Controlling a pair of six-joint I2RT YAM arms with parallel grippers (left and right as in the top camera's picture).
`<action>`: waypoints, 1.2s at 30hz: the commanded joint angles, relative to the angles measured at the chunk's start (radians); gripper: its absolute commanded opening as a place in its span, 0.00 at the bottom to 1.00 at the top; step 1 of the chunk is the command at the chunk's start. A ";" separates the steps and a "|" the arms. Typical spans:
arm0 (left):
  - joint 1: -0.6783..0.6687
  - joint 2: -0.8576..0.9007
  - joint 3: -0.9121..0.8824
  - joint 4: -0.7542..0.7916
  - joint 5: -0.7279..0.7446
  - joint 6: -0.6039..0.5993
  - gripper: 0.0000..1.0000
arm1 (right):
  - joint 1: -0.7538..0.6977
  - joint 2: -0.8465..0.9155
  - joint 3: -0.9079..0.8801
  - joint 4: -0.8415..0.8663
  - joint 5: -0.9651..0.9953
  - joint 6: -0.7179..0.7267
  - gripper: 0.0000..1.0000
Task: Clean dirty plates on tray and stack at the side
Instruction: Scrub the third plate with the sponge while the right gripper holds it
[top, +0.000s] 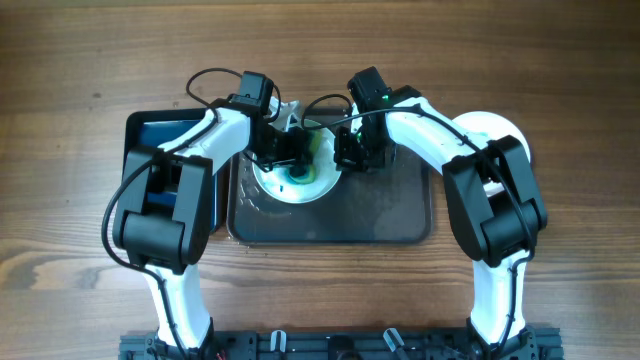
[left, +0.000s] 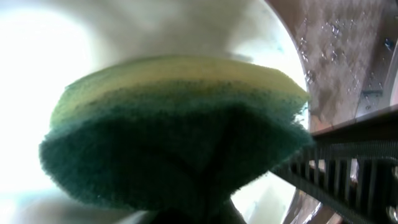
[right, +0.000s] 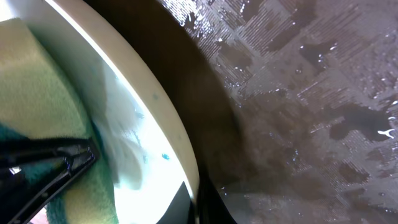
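Now left gripper (top: 292, 162) is clamped tight on the green-yellow sponge (left: 174, 143), which is down on the white plate (top: 272, 187) in the far-left part of the wet dark tray (top: 385, 215). Right gripper (top: 347, 157) is at that plate's right rim (fingers hidden, cannot tell if gripping). A second plate (top: 497, 127) sits just right of the tray.

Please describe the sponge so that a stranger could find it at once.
On the wooden table lies a dark rectangular tray, wet with droplets. A round white plate sits in its far left part, and the left gripper holds the soft sponge over it. Only it is two-coloured: yellow foam, dark green scrub layer.
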 joint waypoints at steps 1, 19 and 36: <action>-0.005 0.040 -0.022 -0.036 -0.555 -0.364 0.04 | 0.002 0.029 -0.010 0.002 -0.008 -0.019 0.04; -0.084 0.039 -0.022 -0.270 0.012 0.138 0.04 | 0.002 0.029 -0.010 0.005 -0.012 -0.026 0.04; -0.085 0.039 -0.022 -0.167 -0.976 -0.697 0.04 | 0.002 0.029 -0.010 0.004 -0.012 -0.034 0.04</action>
